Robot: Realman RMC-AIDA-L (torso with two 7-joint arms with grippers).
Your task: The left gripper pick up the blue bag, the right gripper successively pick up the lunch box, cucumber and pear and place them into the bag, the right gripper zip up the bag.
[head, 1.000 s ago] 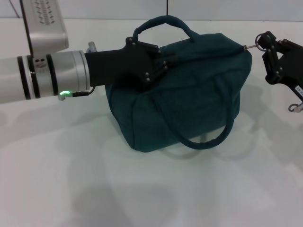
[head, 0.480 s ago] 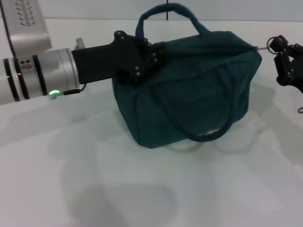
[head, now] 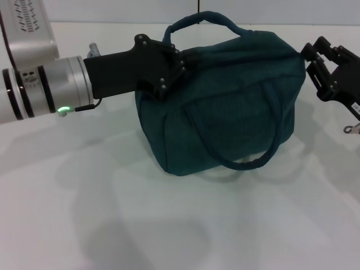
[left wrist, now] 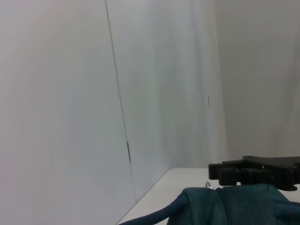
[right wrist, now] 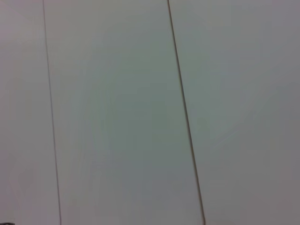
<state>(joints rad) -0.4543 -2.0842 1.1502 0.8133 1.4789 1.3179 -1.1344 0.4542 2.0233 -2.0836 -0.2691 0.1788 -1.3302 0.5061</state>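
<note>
The blue bag (head: 225, 107) stands on the white table, its top pulled closed, with one handle up at the back and one hanging down the front. My left gripper (head: 179, 61) is shut on the bag's top left end. My right gripper (head: 310, 56) is at the bag's top right corner, touching or nearly touching it. The zipper pull is hidden there. In the left wrist view the bag's fabric (left wrist: 234, 206) fills the near corner, with the right gripper (left wrist: 253, 171) beyond it. The lunch box, cucumber and pear are out of view.
The white table (head: 169, 225) spreads in front of the bag and to both sides. A pale wall (head: 112, 11) closes the back. A small cable loop (head: 351, 128) hangs under the right arm. The right wrist view shows only wall panels (right wrist: 140, 117).
The right gripper pulled right with the ring pull taut, then came back left against the bag's corner; the ring no longer shows. The left gripper shifted slightly left, and the bag slightly right and up.
</note>
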